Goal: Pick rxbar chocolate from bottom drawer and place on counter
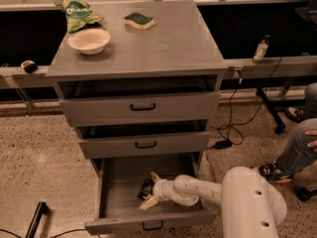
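Observation:
The bottom drawer (114, 182) is pulled out, its front (148, 226) near the lower edge. The rxbar chocolate (145, 188), a small black wrapped bar, lies inside near the middle. My gripper (151, 190) reaches in from the right, down at the bar. Its two pale fingers (148, 203) are spread, one on the far side of the bar and one on the near side, so the jaws stand open around it. The counter (168, 38) is the grey cabinet top above.
On the counter stand a white bowl (89, 40), a green snack bag (79, 13) and a green-and-yellow sponge (138, 20). The two upper drawers (142, 107) are partly open. My white arm base (252, 202) fills the lower right. A person's leg (299, 143) is at the right edge.

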`<state>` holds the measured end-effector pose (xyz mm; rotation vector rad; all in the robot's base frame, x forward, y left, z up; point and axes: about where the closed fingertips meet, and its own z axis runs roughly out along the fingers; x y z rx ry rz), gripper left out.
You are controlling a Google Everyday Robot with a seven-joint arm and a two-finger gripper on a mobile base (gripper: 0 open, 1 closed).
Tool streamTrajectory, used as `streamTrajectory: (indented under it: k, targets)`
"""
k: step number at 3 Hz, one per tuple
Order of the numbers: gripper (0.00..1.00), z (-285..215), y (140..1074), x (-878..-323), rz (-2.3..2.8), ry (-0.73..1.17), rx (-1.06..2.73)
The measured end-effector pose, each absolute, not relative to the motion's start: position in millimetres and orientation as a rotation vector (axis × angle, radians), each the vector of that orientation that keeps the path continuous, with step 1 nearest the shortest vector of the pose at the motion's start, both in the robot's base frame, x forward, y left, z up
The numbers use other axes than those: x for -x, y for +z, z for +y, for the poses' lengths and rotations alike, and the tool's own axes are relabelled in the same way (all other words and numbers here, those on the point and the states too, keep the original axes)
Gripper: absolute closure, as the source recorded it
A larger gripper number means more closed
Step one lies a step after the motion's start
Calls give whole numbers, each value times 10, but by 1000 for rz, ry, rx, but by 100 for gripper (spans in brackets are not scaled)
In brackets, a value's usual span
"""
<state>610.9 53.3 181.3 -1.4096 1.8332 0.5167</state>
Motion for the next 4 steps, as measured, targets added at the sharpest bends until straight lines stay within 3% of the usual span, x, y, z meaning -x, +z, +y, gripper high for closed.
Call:
streamTrajectory:
  k: [4]
  targets:
    - [0, 509, 1360, -6281, 1940, 542, 1344]
